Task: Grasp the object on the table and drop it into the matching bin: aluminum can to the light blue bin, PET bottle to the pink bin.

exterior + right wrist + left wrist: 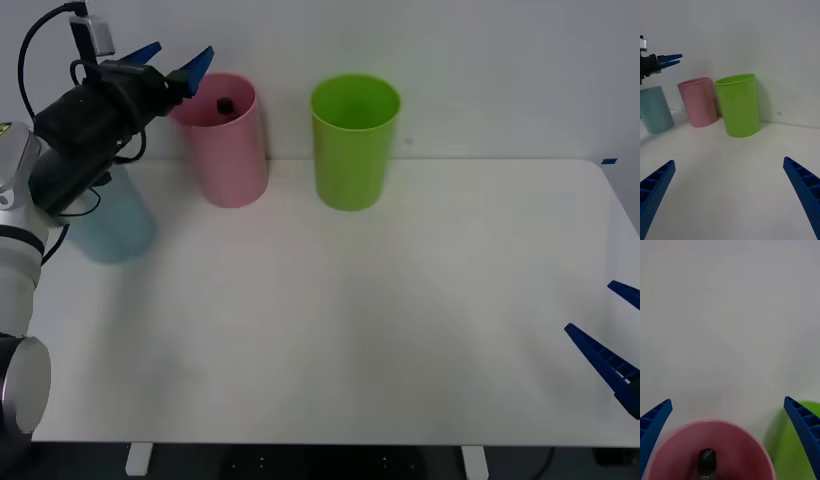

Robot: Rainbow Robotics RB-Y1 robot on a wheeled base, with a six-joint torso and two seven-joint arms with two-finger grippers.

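PET bottle [224, 104] inside pink bin [232, 160], left of another bin [353, 150].

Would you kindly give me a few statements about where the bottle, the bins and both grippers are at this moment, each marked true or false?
1. The small clear plastic bottle with a black cap sits inside the tall pink plastic bin. True.
2. The left gripper is shut on the bottle. False: its fingers are open, above the pink bin's rim.
3. The lime green plastic bin stands between the pink bin and the pale blue plastic bin. False: the pink bin is the middle one.
4. The right gripper is open, low over the white table's right edge. True.
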